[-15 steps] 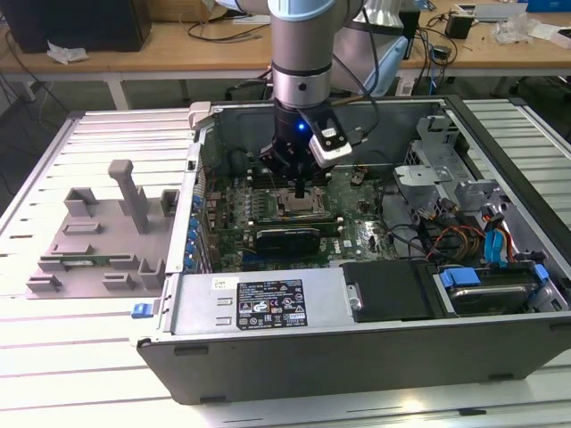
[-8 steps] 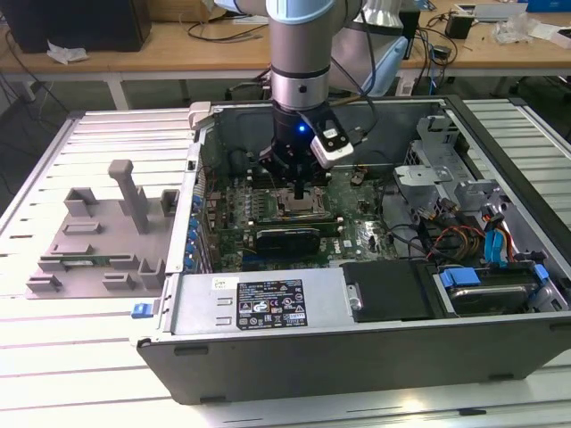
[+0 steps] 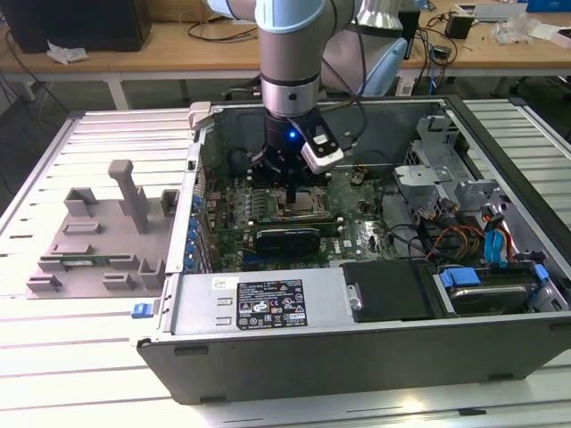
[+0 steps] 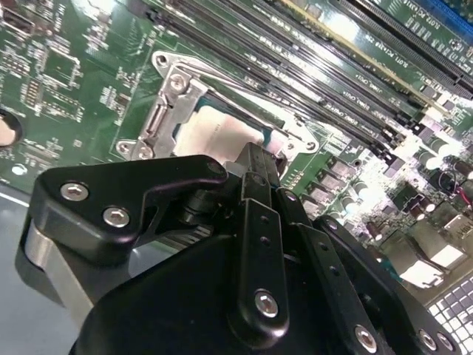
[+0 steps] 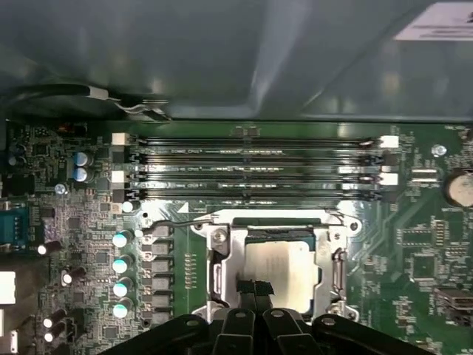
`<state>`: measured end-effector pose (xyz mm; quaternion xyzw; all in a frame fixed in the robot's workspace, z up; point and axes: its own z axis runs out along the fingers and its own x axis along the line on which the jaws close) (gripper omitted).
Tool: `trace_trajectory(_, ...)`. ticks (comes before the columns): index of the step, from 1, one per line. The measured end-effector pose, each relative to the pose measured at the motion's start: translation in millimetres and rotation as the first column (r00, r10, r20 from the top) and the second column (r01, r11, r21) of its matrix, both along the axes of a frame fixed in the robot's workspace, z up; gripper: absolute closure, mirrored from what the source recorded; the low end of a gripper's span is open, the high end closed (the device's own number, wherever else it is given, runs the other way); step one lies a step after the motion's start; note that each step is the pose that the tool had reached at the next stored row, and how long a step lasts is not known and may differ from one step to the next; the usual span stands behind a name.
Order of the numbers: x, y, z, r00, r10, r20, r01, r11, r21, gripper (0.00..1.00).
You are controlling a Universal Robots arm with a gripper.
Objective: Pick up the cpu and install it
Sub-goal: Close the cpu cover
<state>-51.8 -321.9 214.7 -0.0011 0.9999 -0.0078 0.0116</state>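
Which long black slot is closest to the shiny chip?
The long black slot beside the metal socket frame around the silver square chip; the others lie nearer the case wall.

cpu [image 5: 284, 266] partly hidden by jaws

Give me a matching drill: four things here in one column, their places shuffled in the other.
1. shiny silver square cpu
2. black gripper
3. grey plastic fixture tray
4. long black memory slots

a. on the table, outside the case
b. inside the metal socket frame
c. beside the socket, on the green board
d. directly above the cpu

Pairs: 1-b, 2-d, 3-a, 4-c.
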Motion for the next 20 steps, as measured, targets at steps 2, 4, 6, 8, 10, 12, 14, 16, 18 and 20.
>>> trace_trajectory(2, -1.8, 0.6, -2.1, 1.0000, 0.001, 0.0000, -0.001, 1.0000, 0.0000, 0.89)
trace_trajectory(4, -3.3, 1.4, -4.8, 1.0000, 0.002, 0.0000, -0.002, 1.0000, 0.0000, 0.89)
trace_trajectory(6, -5.6, 2.4, -8.0, 1.0000, 0.004, 0.0000, -0.004, 1.0000, 0.0000, 0.89)
trace_trajectory(8, -6.9, 3.1, -9.7, 1.0000, 0.007, -0.0001, -0.007, 1.0000, -0.0007, 0.89)
trace_trajectory(10, -7.9, 4.4, -10.7, 0.9999, 0.010, -0.0004, -0.010, 0.9999, -0.0005, 0.89)
trace_trajectory(12, -8.5, 6.3, -11.2, 0.9999, 0.013, -0.0001, -0.013, 0.9999, -0.0003, 0.89)
trace_trajectory(14, -8.5, 8.0, -11.3, 0.9999, 0.014, -0.0002, -0.014, 0.9999, -0.0001, 0.89)
trace_trajectory(16, -8.5, 9.6, -11.3, 0.9999, 0.015, -0.0001, -0.015, 0.9999, -0.0001, 0.89)
trace_trajectory(18, -8.5, 11.1, -11.4, 0.9999, 0.015, 0.0000, -0.015, 0.9999, 0.0000, 0.89)
trace_trajectory(20, -8.4, 11.6, -11.3, 0.9999, 0.016, -0.0002, -0.016, 0.9999, -0.0001, 0.89)
